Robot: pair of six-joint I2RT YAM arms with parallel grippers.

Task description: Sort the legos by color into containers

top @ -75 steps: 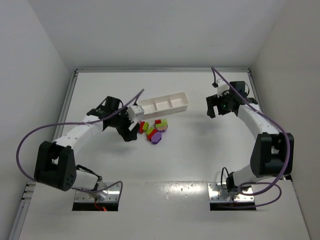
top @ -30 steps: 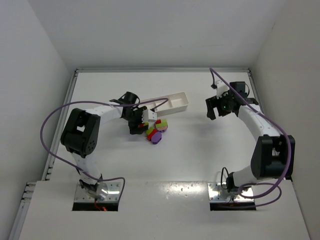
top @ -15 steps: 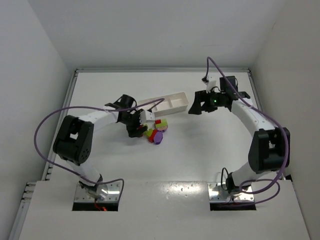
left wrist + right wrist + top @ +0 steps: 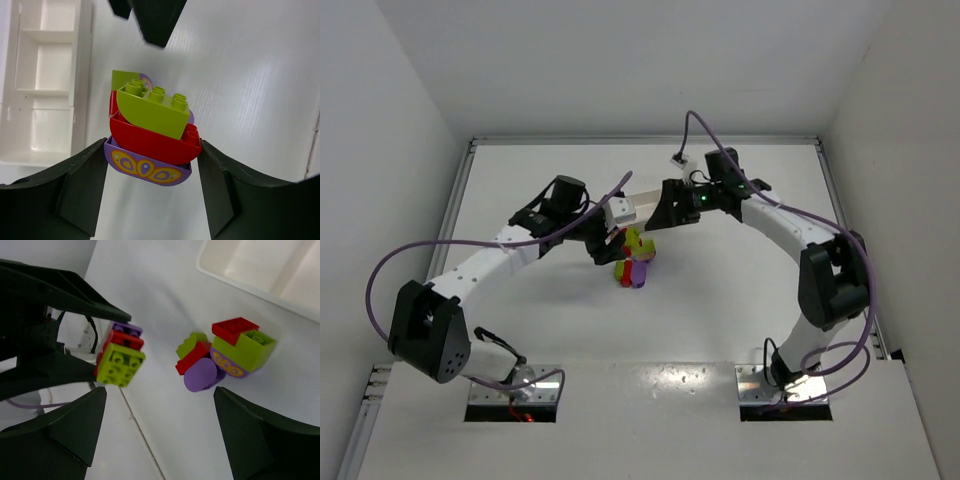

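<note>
Clamping a purple, red and yellow-green stack of legos [image 4: 152, 112] in the left hand [image 4: 150, 155], over the table [image 4: 250, 75]. Spread wide at the right hand [image 4: 160, 392], near the white tray [image 4: 82, 75].

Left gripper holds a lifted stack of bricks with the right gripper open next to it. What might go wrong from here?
1. The stack joins purple, red and green bricks, and the left gripper seems to pinch mainly the purple one. A pull by the open right gripper may tear it loose.
2. Falling bricks could scatter the pile nearby or land in the tray unsorted.
</note>
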